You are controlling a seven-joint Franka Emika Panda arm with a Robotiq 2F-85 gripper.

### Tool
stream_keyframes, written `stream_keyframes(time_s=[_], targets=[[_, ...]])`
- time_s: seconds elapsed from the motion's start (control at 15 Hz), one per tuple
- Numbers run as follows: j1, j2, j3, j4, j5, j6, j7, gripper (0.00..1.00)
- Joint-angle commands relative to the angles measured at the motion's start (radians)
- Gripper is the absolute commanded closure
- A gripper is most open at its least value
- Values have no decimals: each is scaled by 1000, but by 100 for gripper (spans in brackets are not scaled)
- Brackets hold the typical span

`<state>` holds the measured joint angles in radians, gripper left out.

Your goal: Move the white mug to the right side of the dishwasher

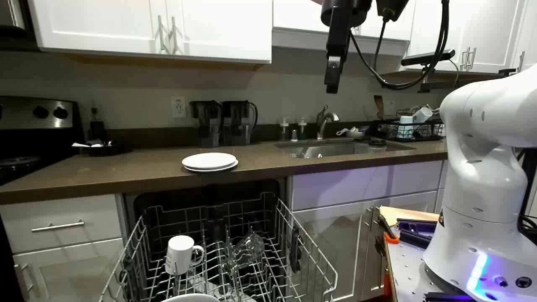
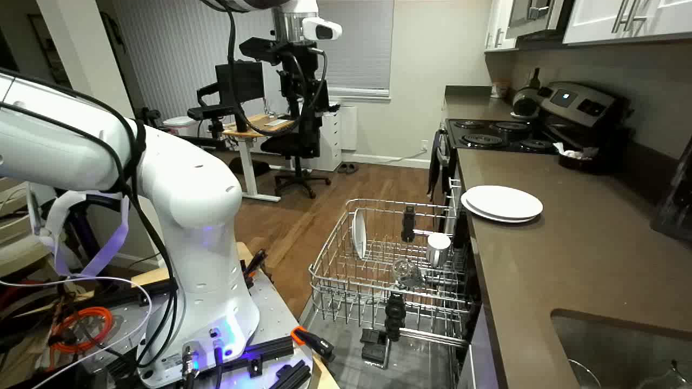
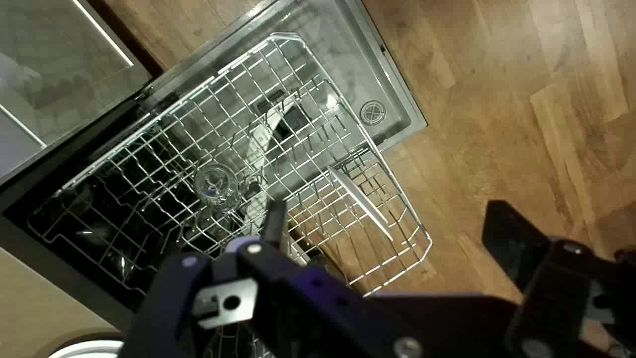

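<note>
From my station I'm seeing the gripper (image 3: 388, 223) hanging high and pointing down, with the dishwasher (image 3: 343, 30) showing below it in the wrist view. Its fingers (image 3: 514, 241) are standing wide apart, holding nothing. The white arm (image 1: 482, 174) is carrying it, and a light (image 1: 478, 270) low on the arm is glowing blue.

The white mug (image 1: 180, 253) is sitting in the pulled-out rack (image 1: 318, 251); as I'm facing the machine in an exterior view, it is resting nearer the rack's left edge than its right, its handle pointing toward the right edge. A clear glass (image 1: 254, 245) is resting to the mug's right, apart from it, around the middle of the rack; its transparency is hiding its full outline from me. A white plate (image 2: 359, 234) is standing on its rim near the rack's front edge, toward the front left corner.

Up on the counter (image 2: 589, 254), two stacked plates (image 1: 209, 161), showing in both exterior views, are lying by the front edge above the dishwasher. Two pitchers (image 1: 205, 123) are standing toward the counter's back edge, and the sink (image 1: 335, 149) is taking up the stretch to their right.
</note>
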<state>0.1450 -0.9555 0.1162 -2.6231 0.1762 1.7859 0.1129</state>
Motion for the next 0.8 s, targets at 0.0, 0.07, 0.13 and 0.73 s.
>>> stream_keyframes(time_s=[0.0,0.07,0.13,0.73], targets=[[-11,0,7,3,6,-4,-7,0],[-11,0,7,3,6,-4,-7,0],[-11,0,7,3,6,-4,-7,0],[-9,23,19,5,-11,19,-23,0]])
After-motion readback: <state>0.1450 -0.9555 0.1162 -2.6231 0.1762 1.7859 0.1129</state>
